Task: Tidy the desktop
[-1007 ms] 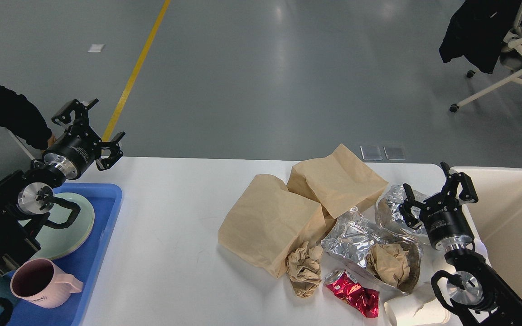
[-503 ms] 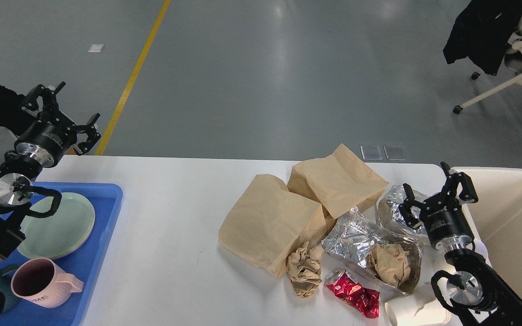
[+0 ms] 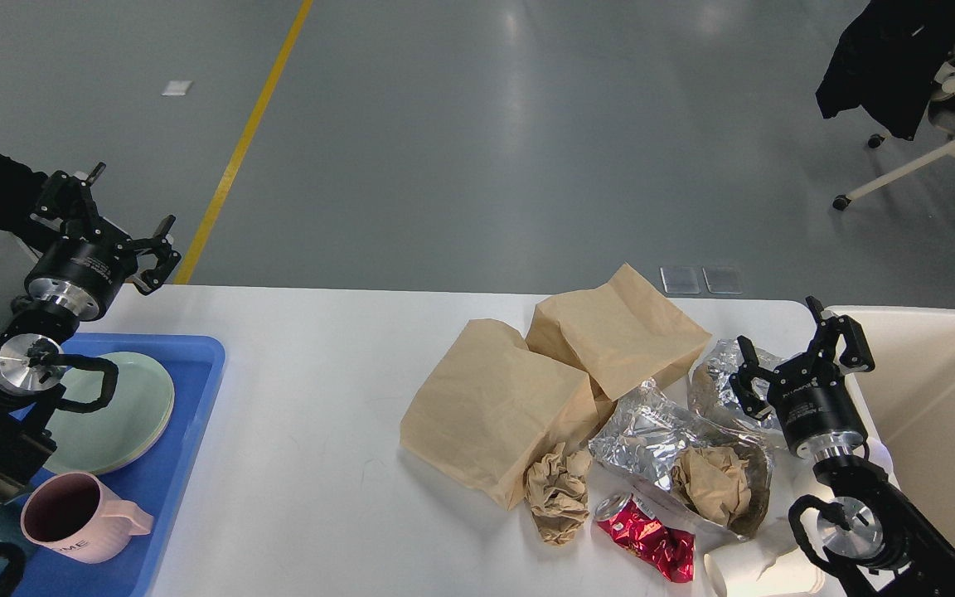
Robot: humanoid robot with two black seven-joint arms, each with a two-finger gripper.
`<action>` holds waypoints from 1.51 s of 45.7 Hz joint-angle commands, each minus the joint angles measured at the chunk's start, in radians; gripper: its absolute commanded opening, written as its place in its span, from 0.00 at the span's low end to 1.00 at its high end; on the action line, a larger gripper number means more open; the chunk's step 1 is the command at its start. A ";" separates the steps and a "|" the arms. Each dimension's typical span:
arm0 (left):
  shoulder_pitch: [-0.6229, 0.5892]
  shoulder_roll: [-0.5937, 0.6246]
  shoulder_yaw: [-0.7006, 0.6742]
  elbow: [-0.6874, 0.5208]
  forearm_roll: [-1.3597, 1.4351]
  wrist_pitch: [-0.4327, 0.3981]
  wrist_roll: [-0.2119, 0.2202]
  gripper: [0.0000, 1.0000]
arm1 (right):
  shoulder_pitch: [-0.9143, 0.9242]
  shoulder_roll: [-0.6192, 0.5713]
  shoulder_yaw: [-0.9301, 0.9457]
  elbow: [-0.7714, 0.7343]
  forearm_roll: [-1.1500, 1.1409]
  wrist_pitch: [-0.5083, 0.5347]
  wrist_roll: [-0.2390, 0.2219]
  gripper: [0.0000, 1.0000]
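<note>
At the far left, our left gripper is hovering above the back left corner of the desktop, its two black fingers spread apart and holding nothing. Below it, a glossy blue plastic tray is sitting on the desktop's left end, carrying a round, smooth pale green plate and a matte pink mug with its handle pointing right.

The desktop itself, a wide, smooth white slab with rounded corners, is filling the lower half of the view.

Right of centre, two creased brown paper bags are lying flat and overlapping. In front of them a crumpled ball of brown paper is resting beside a crushed, shiny red can. Wrinkled silver foil is lying just right of these, cradling another brown paper wad. A white paper cup is lying on its side near the front edge.

Our right gripper is hanging over the foil's right end, fingers parted and empty. At the far right, a cream rectangular bin with smooth walls is standing against the desktop's end.
</note>
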 commanded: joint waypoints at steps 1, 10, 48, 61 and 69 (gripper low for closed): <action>0.002 -0.038 -0.006 0.000 -0.005 0.000 -0.050 0.96 | 0.000 0.000 0.000 0.000 0.000 0.000 0.000 1.00; 0.048 -0.080 -0.032 0.000 -0.120 -0.003 -0.053 0.96 | 0.000 0.000 0.000 0.000 0.000 0.000 0.000 1.00; 0.124 -0.111 -0.020 0.008 -0.120 -0.072 -0.054 0.96 | 0.000 0.000 0.000 -0.001 0.000 0.000 0.000 1.00; 0.124 -0.112 -0.029 0.008 -0.126 -0.074 -0.053 0.96 | 0.000 0.000 0.000 0.000 0.000 0.000 0.000 1.00; 0.124 -0.114 -0.029 0.008 -0.127 -0.074 -0.054 0.96 | 0.000 0.000 0.000 0.000 0.000 0.000 0.000 1.00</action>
